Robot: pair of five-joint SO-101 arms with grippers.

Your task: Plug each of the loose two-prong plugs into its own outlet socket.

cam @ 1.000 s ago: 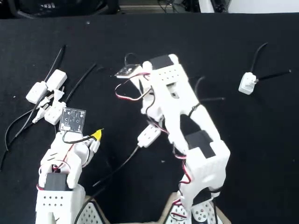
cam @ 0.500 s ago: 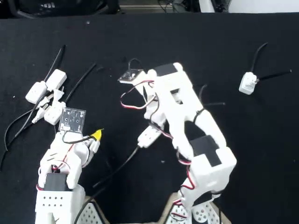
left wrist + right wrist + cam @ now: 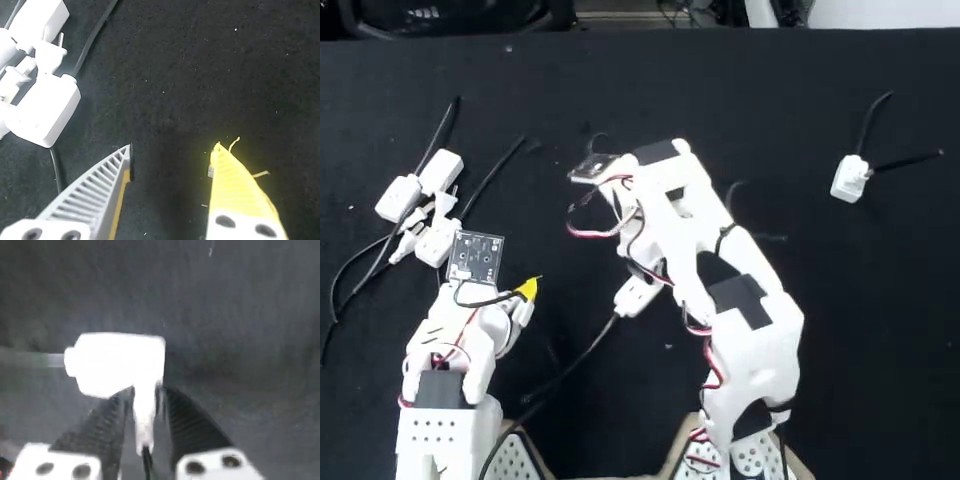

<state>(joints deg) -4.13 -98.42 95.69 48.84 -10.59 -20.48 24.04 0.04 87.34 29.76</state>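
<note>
Fingers (image 3: 112,422) of my right gripper (image 3: 146,392) are clamped on the narrow end of a white plug (image 3: 120,362), near the middle of the table (image 3: 880,330). I see my left gripper (image 3: 172,147) hanging with fingers apart over the black surface, just beside a cluster of white plugs and sockets (image 3: 42,107).

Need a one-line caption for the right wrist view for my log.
The right gripper shut on the narrow end of a white plug, black table behind.
</note>
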